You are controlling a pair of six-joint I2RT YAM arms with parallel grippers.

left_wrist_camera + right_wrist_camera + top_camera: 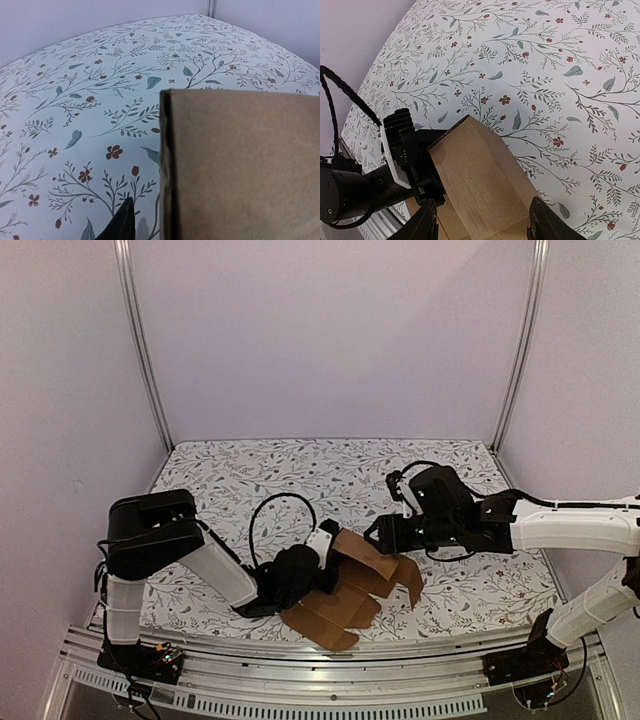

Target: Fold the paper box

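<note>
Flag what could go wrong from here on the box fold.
1. The right gripper hovers open beside a raised fold of the paper box; squeezing could crush the panel instead of creasing it.
2. The left gripper sits close against that fold, so the arms might collide.
3. Unfolded flaps lie near the table front edge and could slip off.

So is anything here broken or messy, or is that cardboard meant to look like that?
Nothing looks torn or spilled. The paper box is only half folded: its flaps splay at different angles, one lying close to the near edge of the table.
</note>
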